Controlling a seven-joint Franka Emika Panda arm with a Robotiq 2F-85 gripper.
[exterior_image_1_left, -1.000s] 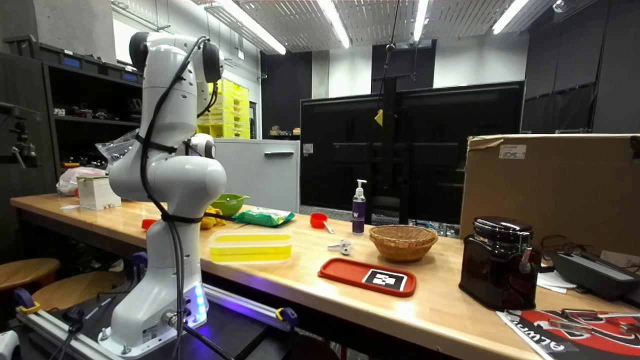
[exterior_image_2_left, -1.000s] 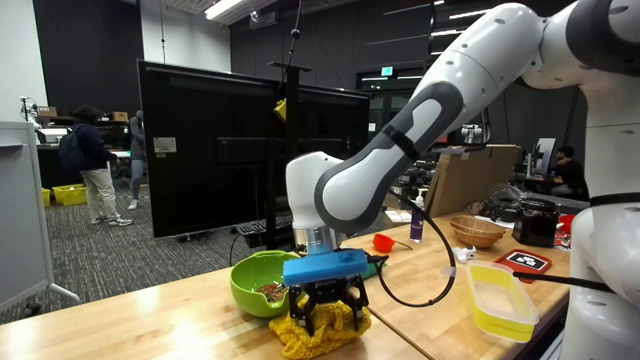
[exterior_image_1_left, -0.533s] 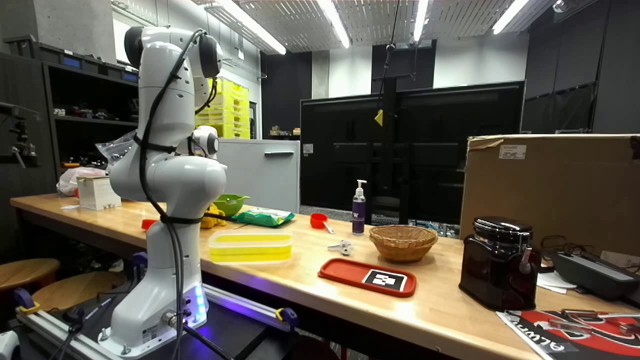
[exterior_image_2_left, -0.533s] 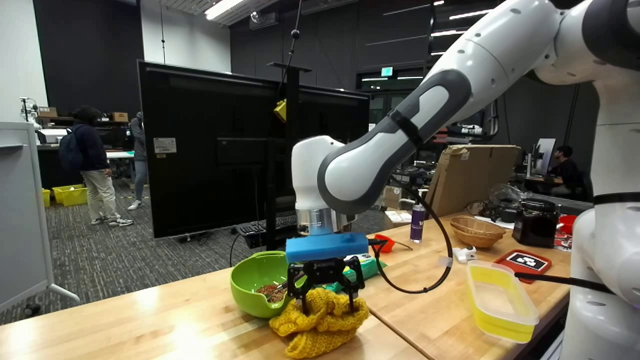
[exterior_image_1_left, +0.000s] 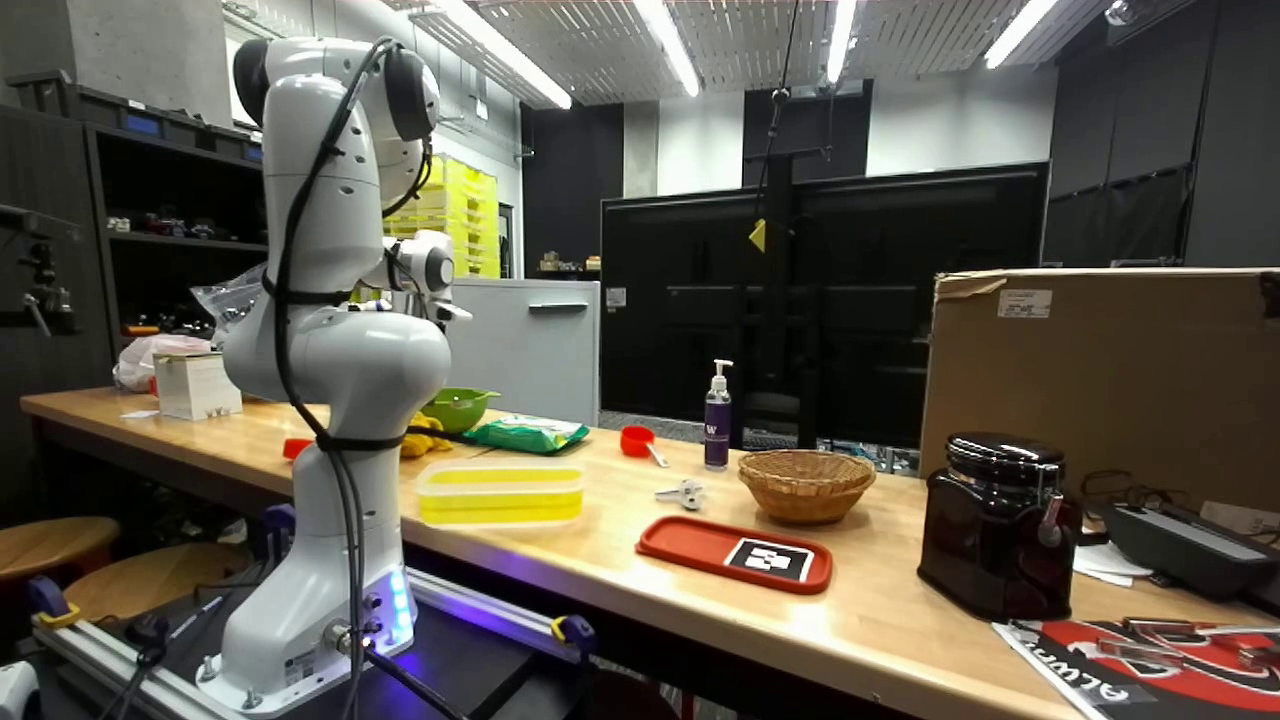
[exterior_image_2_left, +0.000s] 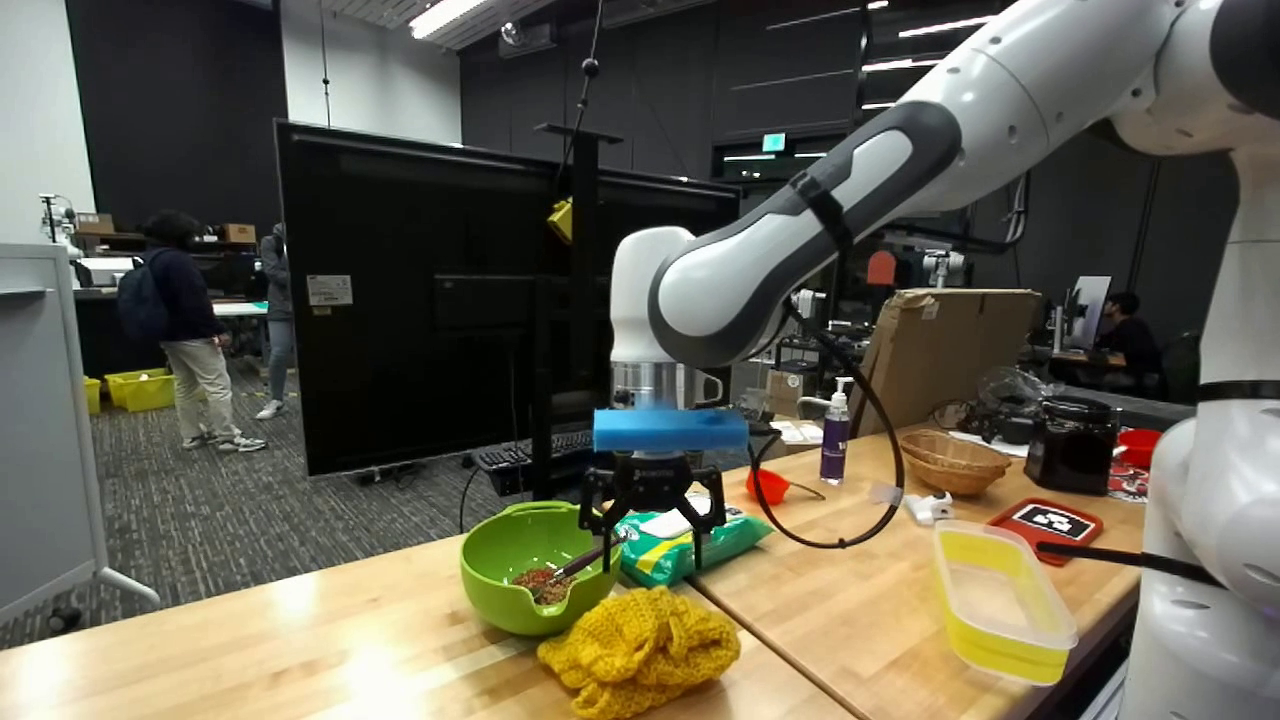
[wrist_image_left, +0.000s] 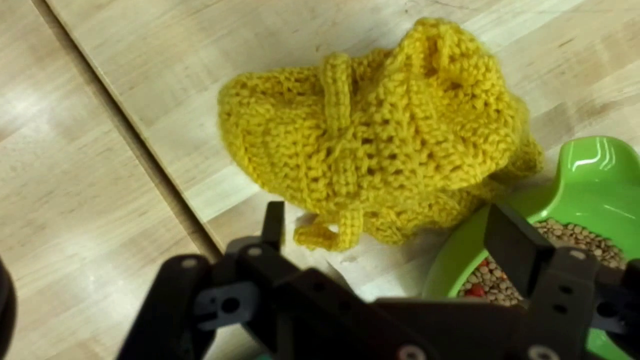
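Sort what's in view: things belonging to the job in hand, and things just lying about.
Likely in the job:
gripper, open and empty
yellow knitted cloth, below it
less surely, green spouted bowl

Apparently just lying about:
green soft packet
red measuring cup
purple pump bottle
wicker basket
red tray
yellow plastic container
dark clamp-lid jar

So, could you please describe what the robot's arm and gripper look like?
The arm is glossy white with rounded joints and dark grey trim, black straps, black cables and blue lights at the base. Below a silver collar sits a bright blue block, then the black gripper with two jointed fingers.
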